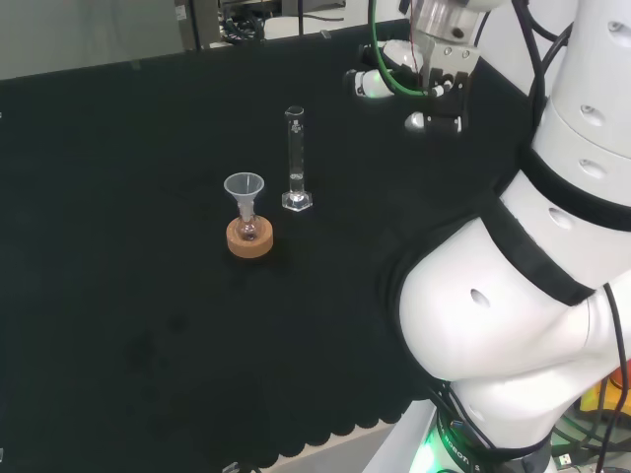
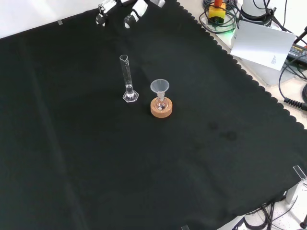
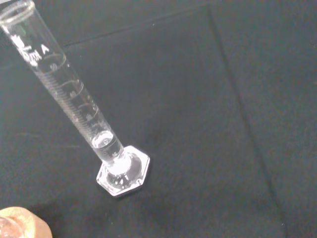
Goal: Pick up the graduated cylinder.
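On the black cloth: two pieces of ware stand near the middle, close to each other but not touching.

Graduated cylinder (image 1: 295, 161): a tall, narrow tube of clear glass, upright on its own six-sided foot. It stands free; nothing holds it. In the wrist view (image 3: 74, 101) printed marks run along the tube, and a little clear liquid shows at the bottom, just above the foot.

Place of the cylinder: in the head view it is just to the right of the funnel and a little farther off. In the front view (image 2: 127, 79) it is to the left of the funnel and slightly higher.

Funnel (image 1: 244, 189): small and clear, with its wide mouth up and its stem in a small flask (image 1: 247, 229).

Flask: a small round one of clear glass, sitting in a cork ring (image 1: 248, 239). The front view shows the ring (image 2: 161, 109) as a light brown disc under it.

Hand (image 1: 432, 89): black and white, in the air over the far right part of the cloth in the head view, well apart from the cylinder. In the front view (image 2: 130, 13) it comes in at the top edge, above the cylinder.

Fingers (image 2: 101, 16): they point down toward the cloth and hold nothing. I cannot tell from these views whether they are straight or curled.

Cloth (image 2: 96, 163): black, with a scalloped border.
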